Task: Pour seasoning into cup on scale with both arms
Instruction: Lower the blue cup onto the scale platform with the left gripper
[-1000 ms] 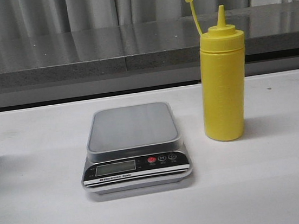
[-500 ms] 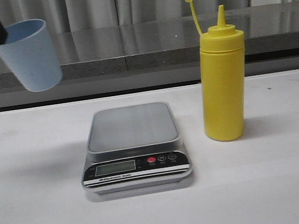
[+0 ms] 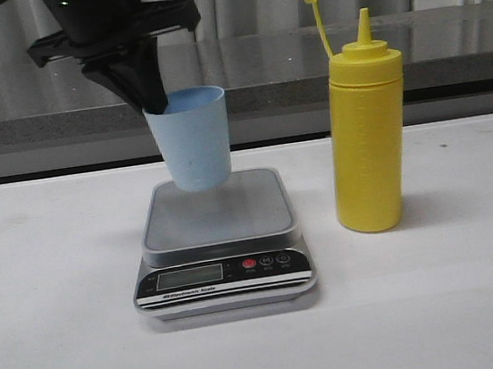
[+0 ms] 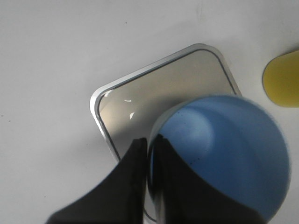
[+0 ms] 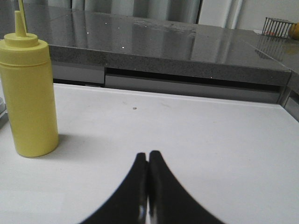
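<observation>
While the left gripper (image 3: 154,101) pinches the light-blue cup (image 3: 191,139) by its rim above the scale (image 3: 221,242) at frame centre, the right gripper (image 5: 148,161), closed and empty, waits; next, I judge, lower the cup squarely onto the platform.

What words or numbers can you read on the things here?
"Electronic Scale": on the silver strip under the display of the scale, with a small logo before it that is too tiny to read.
The display itself shows no digits I can make out.
The button marks are too small to read.
The yellow bottle and blue cup carry no readable text.
</observation>
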`<state>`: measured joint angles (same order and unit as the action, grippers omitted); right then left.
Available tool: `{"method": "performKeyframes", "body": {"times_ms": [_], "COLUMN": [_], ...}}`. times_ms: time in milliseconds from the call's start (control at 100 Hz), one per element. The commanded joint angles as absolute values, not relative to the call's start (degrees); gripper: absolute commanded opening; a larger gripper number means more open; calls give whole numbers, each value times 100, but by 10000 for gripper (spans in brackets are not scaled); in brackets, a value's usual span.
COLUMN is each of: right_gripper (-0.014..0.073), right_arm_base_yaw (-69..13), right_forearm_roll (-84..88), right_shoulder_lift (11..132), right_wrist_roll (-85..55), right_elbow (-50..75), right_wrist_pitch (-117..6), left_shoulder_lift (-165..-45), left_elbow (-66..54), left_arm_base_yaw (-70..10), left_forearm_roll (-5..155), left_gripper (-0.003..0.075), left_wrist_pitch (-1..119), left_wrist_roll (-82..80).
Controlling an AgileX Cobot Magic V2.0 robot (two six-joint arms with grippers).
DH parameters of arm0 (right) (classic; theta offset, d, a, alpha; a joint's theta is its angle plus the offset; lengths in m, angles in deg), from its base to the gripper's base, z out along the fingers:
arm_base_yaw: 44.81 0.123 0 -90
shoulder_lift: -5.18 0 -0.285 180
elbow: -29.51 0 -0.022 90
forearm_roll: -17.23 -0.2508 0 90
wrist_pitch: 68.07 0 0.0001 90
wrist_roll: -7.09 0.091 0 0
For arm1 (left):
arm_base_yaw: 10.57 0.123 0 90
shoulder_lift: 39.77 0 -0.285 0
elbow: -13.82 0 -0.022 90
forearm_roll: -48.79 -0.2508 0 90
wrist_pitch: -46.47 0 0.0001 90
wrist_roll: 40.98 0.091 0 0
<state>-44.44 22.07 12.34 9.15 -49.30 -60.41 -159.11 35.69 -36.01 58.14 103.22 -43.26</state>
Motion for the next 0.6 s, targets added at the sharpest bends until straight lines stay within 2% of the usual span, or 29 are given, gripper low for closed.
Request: {"method": "performKeyframes", "body": {"times_ms": [0,590], "right_gripper": [-120,-120], "right_arm_base_yaw": [-4473,-4473], "right_forearm_roll": [2251,2251], "right_shoulder_lift": [1143,1143], "right_wrist_roll": [842,842], "right_elbow": [-4932,-4932], "right_wrist_pitch": [-6520,-6520], "left_shoulder_lift": [-15747,-15969], "left_elbow": [3910,3951], "left_arm_base_yaw": [-3678,-3758], "left_forearm_roll": [5886,5919], "left_gripper": [-18,-18], "left_wrist_pitch": [10369,10280], "left_wrist_roll": [-4292,-4098]}}
